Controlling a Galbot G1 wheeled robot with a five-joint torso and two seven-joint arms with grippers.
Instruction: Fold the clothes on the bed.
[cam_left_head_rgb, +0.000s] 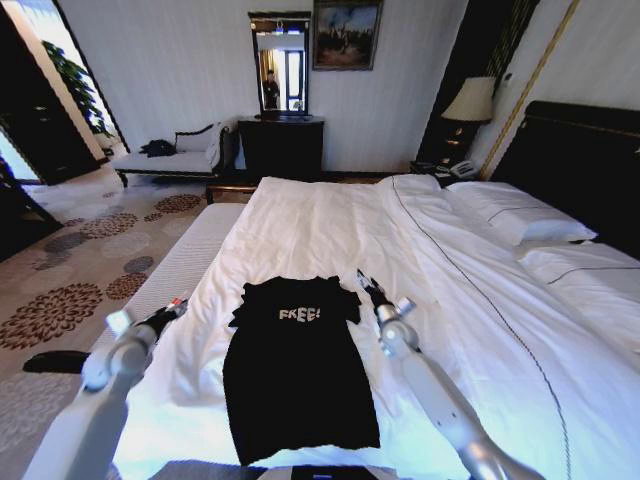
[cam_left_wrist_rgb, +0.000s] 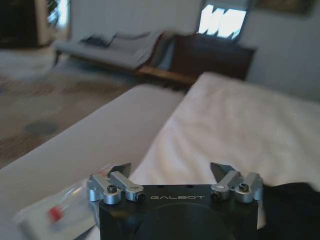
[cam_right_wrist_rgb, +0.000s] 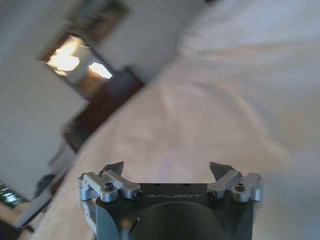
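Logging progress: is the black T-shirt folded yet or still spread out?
Spread out. The black T-shirt lies flat on the bed, full length showing, both sleeves out and the "FREE!" lettering facing up.

Both arms outstretched, left gripper and right gripper with jaws spread wide.

- Both arms silver-grey metal tubes, rounded joints, seen in head view
- Left gripper: black block body, white "GALBOT" lettering, silver finger brackets with black screws, dark pointed tips
- Right gripper: same black body, "GALBOT" mark, silver brackets, black screws, dark tips
- Wrists dark, slimmer than forearms
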